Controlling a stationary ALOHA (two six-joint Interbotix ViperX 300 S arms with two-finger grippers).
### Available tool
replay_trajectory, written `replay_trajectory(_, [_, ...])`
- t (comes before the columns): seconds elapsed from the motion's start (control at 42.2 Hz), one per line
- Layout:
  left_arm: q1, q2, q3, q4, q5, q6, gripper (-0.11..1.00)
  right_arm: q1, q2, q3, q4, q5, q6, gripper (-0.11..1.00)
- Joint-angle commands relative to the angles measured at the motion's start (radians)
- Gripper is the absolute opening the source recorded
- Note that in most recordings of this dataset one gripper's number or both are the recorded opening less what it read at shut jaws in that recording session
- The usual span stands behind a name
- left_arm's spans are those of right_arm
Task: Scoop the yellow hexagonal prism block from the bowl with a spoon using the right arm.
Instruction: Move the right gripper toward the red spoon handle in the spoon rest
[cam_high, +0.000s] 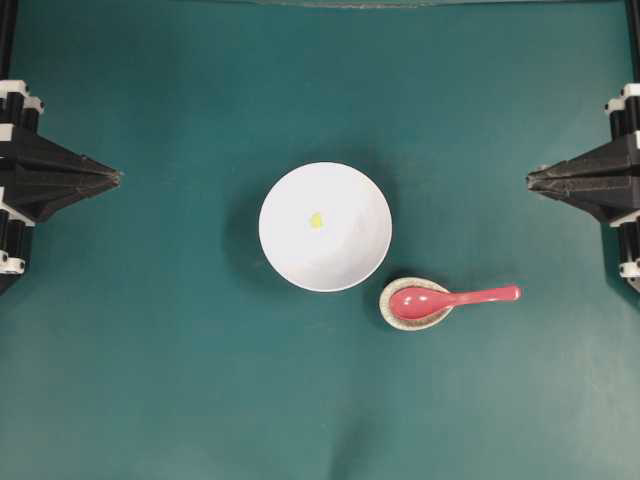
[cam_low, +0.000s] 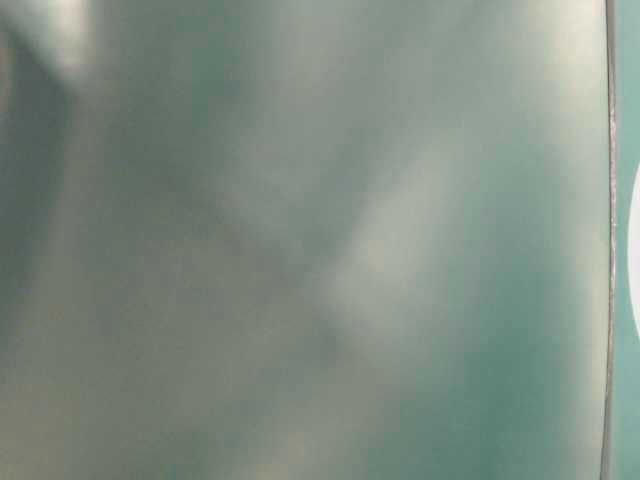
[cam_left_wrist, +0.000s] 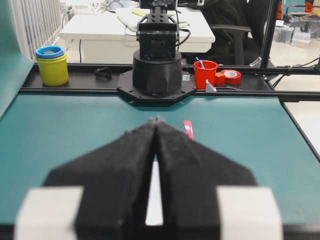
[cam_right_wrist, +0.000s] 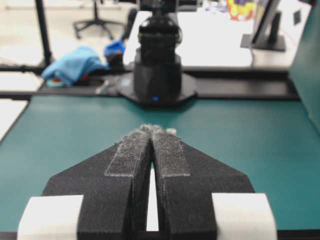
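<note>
Nothing of the task is done yet — the tiny bright yellow hexagonal prism block (cam_high: 316, 220) lies inside the large round plain white bowl (cam_high: 283, 254) at the middle of the teal surface (cam_high: 150, 350), and the glossy red-pink soup spoon (cam_high: 450, 297) rests untouched with its scoop in a small oval speckled beige dish (cam_high: 392, 315) just beside the bowl. The black right arm's pincer (cam_high: 530, 180) sits well apart at the edge, tips pressed together and empty — the left pincer (cam_high: 115, 177) mirrors it opposite.

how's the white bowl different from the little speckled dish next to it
The bowl is large, round and plain white; the speckled dish is far smaller, oval and beige. The bowl holds the yellow block; the dish cradles the red spoon. Both sit on the green table, rims nearly touching.
</note>
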Motion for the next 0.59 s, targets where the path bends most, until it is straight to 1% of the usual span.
replay_trajectory(0.0, [-0.005, 0.006, -0.012, 0.005, 0.011, -0.014, 0.0, -0.003, 0.009, -0.015, -0.003, -0.002, -0.005, 0.0])
replay_trajectory(0.047, [-0.005, 0.003, -0.012, 0.006, 0.008, -0.031, 0.01, -0.003, 0.014, -0.015, -0.005, -0.005, -0.006, 0.0])
replay_trajectory(0.308, [-0.006, 0.006, -0.012, 0.006, 0.002, -0.031, 0.0, -0.003, 0.011, -0.02, -0.005, -0.043, -0.005, 0.0])
replay_trajectory(0.569, [-0.006, 0.009, -0.012, 0.006, 0.003, -0.032, 0.0, -0.003, 0.009, -0.018, -0.006, -0.046, -0.005, 0.0])
